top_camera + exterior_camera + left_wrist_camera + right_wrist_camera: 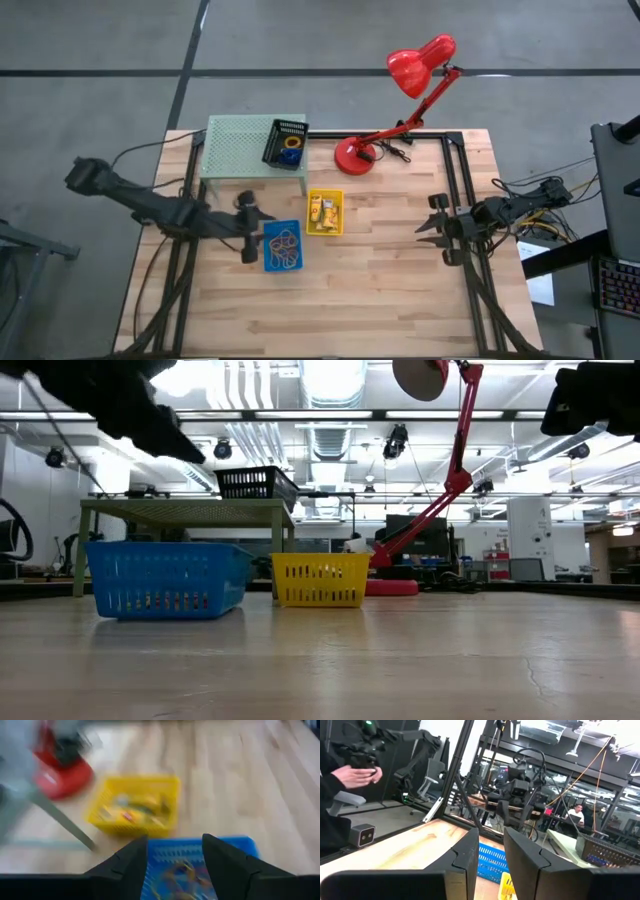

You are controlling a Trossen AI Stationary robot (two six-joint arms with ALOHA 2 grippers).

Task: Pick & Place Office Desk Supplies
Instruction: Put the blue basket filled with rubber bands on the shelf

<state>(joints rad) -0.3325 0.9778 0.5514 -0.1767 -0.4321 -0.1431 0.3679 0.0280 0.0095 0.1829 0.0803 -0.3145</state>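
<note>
The office desk supplies lie sorted in three small baskets: rubber-band loops in the blue basket near the middle of the surface, yellow packets in the yellow basket just beside it, and a blue and yellow item, too small to name, in the black basket on the pale green mesh shelf.

We see the left gripper hovering above the near edge of the blue basket. Its wrist view looks down past its own fingers onto the loops; the fingers stand parted with nothing between them, so we read them as released. In the low view the arm hangs well above the basket rim.

We judge that we are between a drop and a fresh pick over the blue basket; we cannot tell which. If a pick comes next, we need to lower straight into the basket, set one finger on either side of a single loop and close gently, since thin loops tangle and several may lift together.

The right gripper waits well apart at the right side of the surface, raised, pointing toward the baskets. Its fingers show a narrow gap and hold nothing.

A red desk lamp stands behind the yellow basket, clear of both arms. In the right wrist view a person's hand shows beyond the surface.
</note>
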